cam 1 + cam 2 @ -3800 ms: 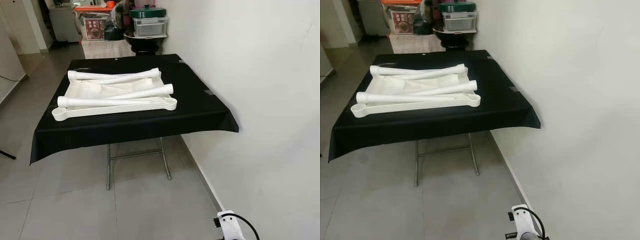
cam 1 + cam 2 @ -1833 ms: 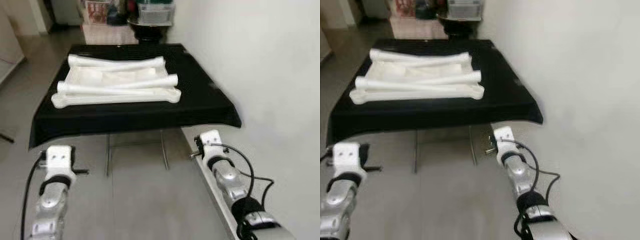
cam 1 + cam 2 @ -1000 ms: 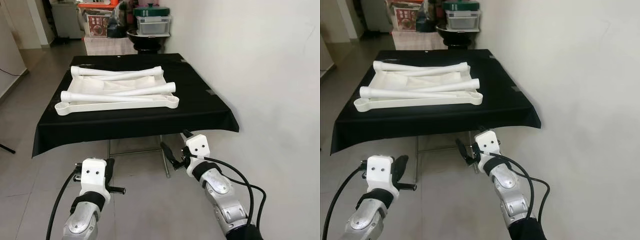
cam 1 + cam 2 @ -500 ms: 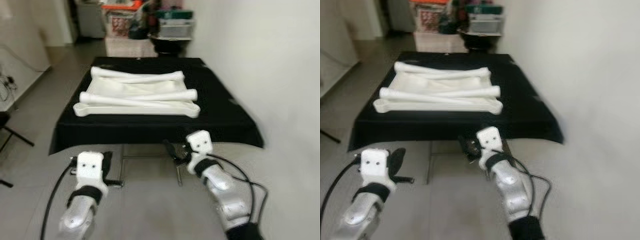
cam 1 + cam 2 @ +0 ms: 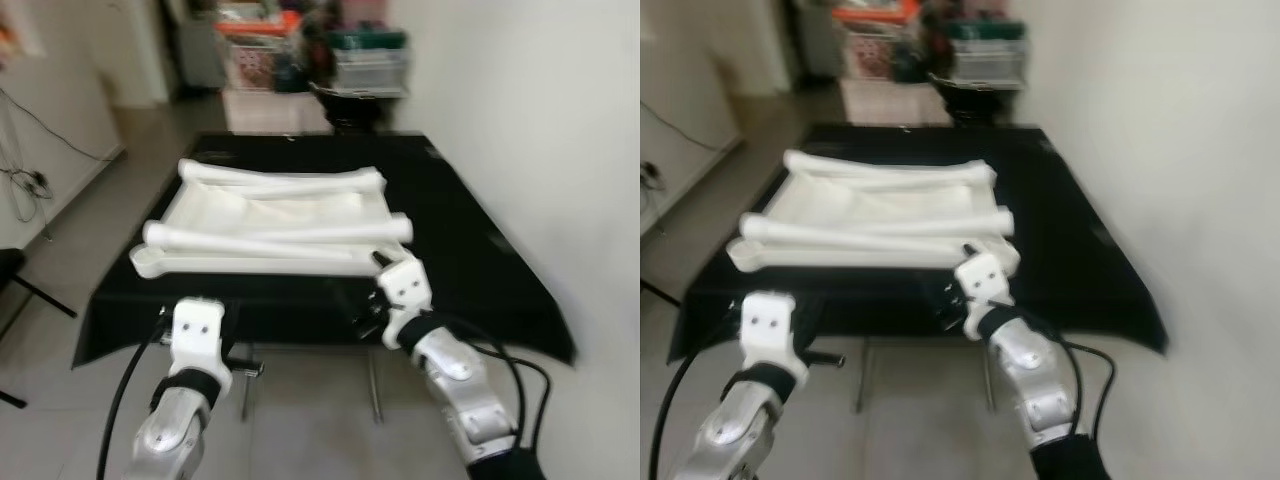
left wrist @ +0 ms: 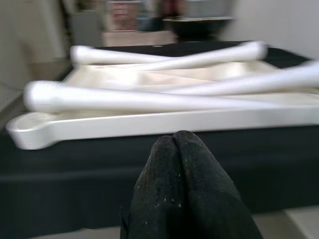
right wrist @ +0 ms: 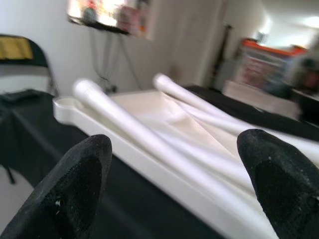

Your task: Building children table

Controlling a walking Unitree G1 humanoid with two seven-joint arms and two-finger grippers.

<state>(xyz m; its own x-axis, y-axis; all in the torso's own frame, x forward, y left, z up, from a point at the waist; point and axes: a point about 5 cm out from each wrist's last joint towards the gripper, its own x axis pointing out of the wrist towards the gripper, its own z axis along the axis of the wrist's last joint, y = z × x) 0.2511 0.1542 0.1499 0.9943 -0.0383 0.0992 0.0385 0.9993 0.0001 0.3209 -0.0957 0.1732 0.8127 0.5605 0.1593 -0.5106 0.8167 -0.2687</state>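
While both silver arms reach forward from the lower edge of the head views, the white children's table top lies upside down in the middle of the frame on a tabletop draped in black cloth. Several loose white legs lie across it, one along the near rim, another toward the far rim, and a third slanting between them.

Low and left of centre, the left claw sits just short of the cloth's near edge; in its wrist view the two black fingertips are pressed together, closed on nothing, with the near rim of the table top and a leg straight ahead. Right of centre, the right claw is at the near edge of the cloth, close below the right near corner of the white top. Its wrist view shows the two black fingers spread wide apart, empty, with a leg and the rim of the top between them in the distance.

At the top of the frame, behind the tabletop, stand blurred storage boxes. A pale wall fills the right side.
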